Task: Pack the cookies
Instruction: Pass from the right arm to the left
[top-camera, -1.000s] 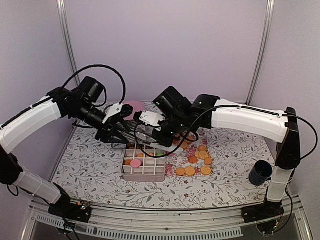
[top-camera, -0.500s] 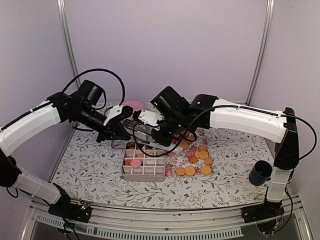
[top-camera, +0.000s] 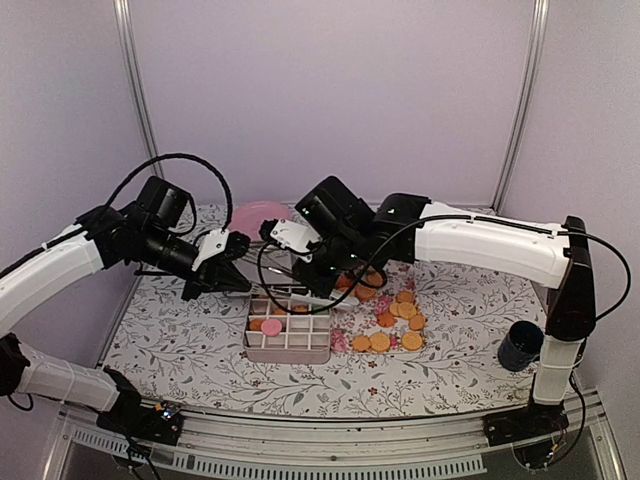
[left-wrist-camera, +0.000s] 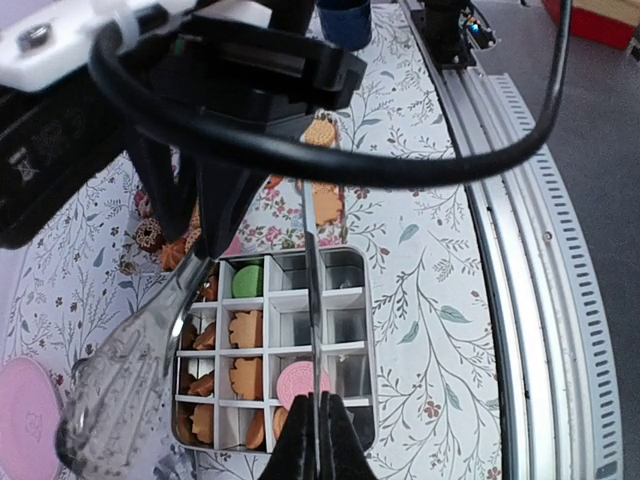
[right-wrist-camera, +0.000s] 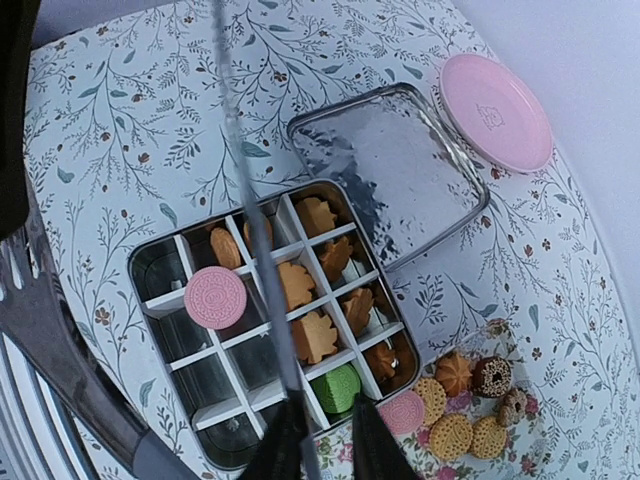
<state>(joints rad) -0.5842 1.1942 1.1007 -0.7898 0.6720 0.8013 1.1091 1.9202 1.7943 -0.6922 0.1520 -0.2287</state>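
Lilac walls enclose a floral worktop (top-camera: 180, 330). From above, a partitioned tin (top-camera: 288, 353) sits at the centre. Loose cookies (top-camera: 395, 320) lie just to its right, a pink plate (top-camera: 262, 213) behind it and a dark cup (top-camera: 521, 345) far right. Both arms reach over the tin's far side.

The left wrist view shows the left gripper (left-wrist-camera: 318, 440), jaws closed, above the tin, whose cells hold more cookies.

In the right wrist view, the right gripper (right-wrist-camera: 328, 445) has its jaws slightly apart above a green cookie (right-wrist-camera: 335, 385). The silver lid (right-wrist-camera: 390, 170) lies just beside the tin.
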